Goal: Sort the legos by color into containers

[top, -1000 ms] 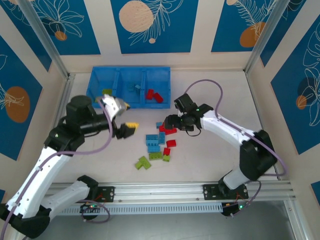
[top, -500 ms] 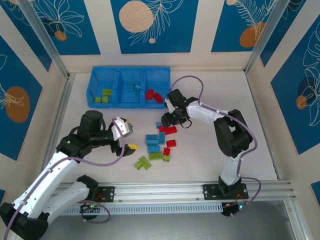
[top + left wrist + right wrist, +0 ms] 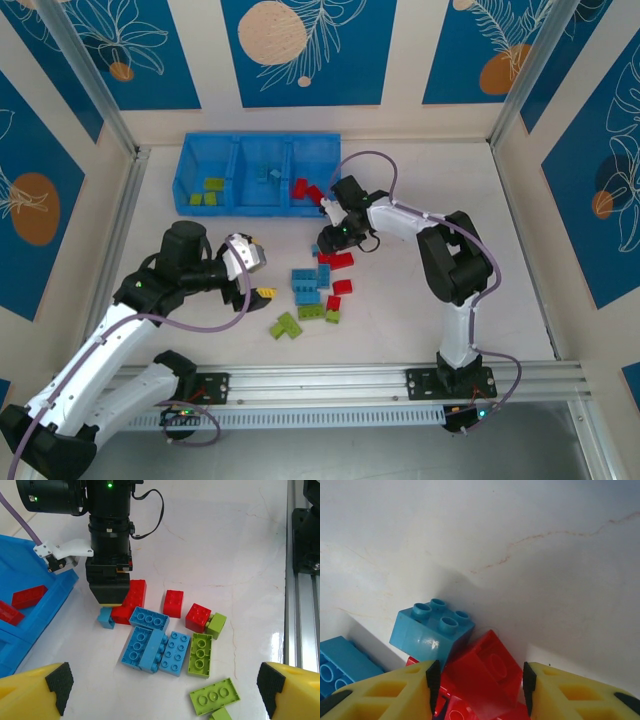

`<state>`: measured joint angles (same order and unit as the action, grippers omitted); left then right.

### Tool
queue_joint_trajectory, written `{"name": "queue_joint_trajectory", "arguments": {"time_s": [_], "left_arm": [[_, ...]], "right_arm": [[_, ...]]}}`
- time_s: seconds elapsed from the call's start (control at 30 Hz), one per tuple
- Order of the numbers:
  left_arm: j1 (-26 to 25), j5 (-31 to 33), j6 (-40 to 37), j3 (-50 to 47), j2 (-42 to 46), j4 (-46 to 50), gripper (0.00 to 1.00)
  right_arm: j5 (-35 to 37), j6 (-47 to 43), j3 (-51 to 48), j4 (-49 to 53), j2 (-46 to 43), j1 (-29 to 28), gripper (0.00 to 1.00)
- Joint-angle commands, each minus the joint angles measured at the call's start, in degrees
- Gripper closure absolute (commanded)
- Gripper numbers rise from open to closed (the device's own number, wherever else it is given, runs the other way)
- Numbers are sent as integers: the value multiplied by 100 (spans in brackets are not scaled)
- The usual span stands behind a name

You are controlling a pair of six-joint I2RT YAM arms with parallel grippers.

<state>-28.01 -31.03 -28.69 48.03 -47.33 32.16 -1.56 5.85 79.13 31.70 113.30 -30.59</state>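
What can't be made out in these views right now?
Right wrist view: whether the right gripper clamps the red brick; bottom edge cuts contact off.
Top view: in the bin, middle-compartment bricks too small to count.
Left wrist view: left edge cuts off the bin.

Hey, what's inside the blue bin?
The left compartment holds green bricks, the middle blue bricks, the right red bricks. The right arm covers that compartment's near corner, hiding anything there.
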Motion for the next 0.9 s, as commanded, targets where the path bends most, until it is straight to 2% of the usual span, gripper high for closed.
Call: {"name": "queue_joint_trajectory", "arguments": {"time_s": [0.0,0.17,0.27,0.33,0.43,0.53,0.67,0.8,0.87], "left_arm": [[-29,8,-58,-39,-21,-89,3],[-29,234,-84,-48,27,-79,3],[-28,337,-93,-85,81,-108,3],[-29,345,-93,-101,101,-134,2],[-29,326,-78,-93,76,-151,2],[-29,325,-75,-92,82,-144,2],[-29,353,-77,-101,82,-138,2],[-29,346,-77,-112,75,-135,1],[-29,336,-63,-101,71,-139,2]], "right_arm": [[240,-146,50,219,194,35,52],[358,101,10,208,80,100,61],[524,521,-255,13,-289,248,62],[268,783,-503,-226,-614,421,62],[-122,879,-705,-428,-826,502,54],[-103,866,-658,-341,-729,448,44],[360,1023,-628,-261,-511,422,33],[854,1081,-604,-126,-315,355,34],[967,1021,-615,-140,-227,293,42]]}}
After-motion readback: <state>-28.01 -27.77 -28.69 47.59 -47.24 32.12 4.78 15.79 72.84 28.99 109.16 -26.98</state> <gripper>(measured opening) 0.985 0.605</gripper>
